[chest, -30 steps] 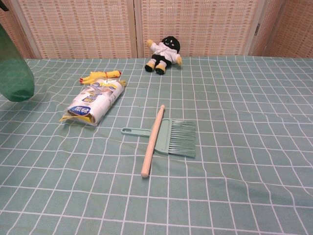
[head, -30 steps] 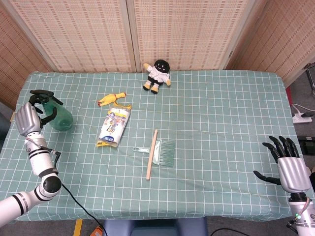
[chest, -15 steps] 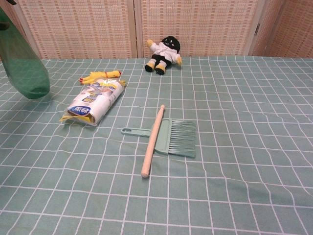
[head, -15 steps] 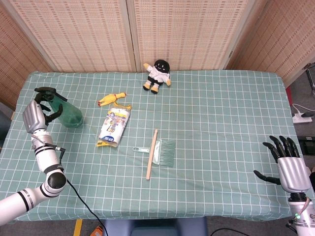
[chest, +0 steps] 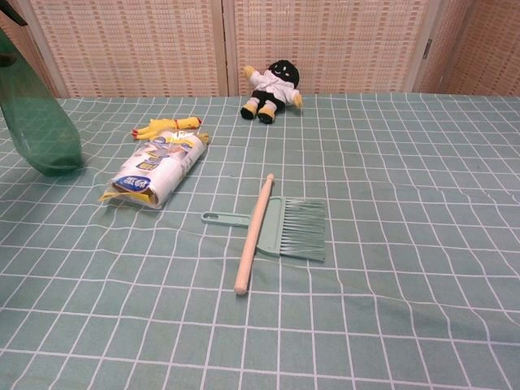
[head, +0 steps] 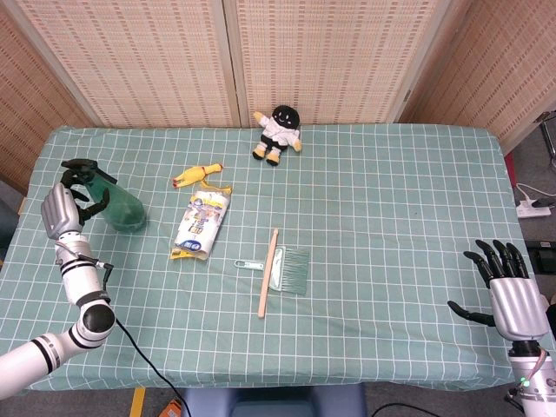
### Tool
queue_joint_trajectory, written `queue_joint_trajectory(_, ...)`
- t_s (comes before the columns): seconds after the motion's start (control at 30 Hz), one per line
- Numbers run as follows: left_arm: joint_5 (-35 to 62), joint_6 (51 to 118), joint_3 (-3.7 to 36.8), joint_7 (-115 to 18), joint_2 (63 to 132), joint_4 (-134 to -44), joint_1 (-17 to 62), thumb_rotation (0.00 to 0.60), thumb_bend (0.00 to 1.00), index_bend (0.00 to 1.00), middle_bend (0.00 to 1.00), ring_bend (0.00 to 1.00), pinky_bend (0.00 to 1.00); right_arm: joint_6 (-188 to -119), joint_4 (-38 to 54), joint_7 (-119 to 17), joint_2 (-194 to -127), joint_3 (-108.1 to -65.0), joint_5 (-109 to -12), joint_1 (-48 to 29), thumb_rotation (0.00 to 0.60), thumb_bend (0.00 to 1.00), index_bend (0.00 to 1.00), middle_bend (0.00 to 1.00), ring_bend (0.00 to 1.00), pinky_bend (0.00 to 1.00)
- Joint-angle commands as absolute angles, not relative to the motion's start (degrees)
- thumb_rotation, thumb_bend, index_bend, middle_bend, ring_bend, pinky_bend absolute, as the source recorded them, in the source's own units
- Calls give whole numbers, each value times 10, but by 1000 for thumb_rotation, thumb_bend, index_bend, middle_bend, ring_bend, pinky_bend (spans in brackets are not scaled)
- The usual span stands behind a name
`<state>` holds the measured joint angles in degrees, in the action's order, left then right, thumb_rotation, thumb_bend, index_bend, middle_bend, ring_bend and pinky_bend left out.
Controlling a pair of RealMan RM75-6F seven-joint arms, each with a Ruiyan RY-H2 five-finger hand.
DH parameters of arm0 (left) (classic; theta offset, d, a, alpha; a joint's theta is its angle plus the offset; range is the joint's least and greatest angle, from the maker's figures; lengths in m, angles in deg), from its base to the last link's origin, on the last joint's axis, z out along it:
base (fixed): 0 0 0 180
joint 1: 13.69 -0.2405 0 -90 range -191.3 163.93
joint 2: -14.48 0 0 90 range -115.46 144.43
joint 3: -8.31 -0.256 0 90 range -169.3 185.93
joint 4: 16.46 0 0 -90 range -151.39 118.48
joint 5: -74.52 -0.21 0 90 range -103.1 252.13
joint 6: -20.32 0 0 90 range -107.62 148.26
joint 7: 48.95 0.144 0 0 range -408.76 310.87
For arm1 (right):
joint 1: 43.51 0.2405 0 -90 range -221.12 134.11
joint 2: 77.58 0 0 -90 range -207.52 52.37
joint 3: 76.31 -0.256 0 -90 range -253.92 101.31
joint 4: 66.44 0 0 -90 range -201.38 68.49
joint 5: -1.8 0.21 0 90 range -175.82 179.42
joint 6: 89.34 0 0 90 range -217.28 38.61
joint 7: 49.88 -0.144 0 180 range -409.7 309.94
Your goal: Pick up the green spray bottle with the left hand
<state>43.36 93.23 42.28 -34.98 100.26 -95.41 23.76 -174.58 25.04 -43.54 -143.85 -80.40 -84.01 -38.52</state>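
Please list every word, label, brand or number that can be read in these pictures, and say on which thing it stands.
No text can be read.
Tissue pack: blue and yellow print on the wrapper, too small and blurred to read.
Green spray bottle, held by the left hand: no label visible.
Brush, doll: no text.

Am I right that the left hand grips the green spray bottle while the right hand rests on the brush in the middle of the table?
Not quite. The left hand does grip the green spray bottle, but the head view shows the right hand open above the table's right edge, well away from the brush.
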Motion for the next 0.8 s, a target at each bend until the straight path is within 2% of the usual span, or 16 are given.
queue_joint_trajectory(0.03,435,925,418,-349,1003,-952,237,600,328,272,654,482,323,-1746,251,-435,-1438,-804,-840,-385,600,0,227,94,30,41)
queue_joint_trajectory(0.57,419,921,407,-356,993,-964,225,600,283,226,540,423,241,-1744,251,-434,-1437,-803,-840,-385,600,0,239,94,31,42)
queue_joint_trajectory(0.8,418,912,404,-360,975,-987,214,600,256,128,418,339,210,-1742,253,-435,-1436,-803,-841,-384,600,0,240,94,31,42)
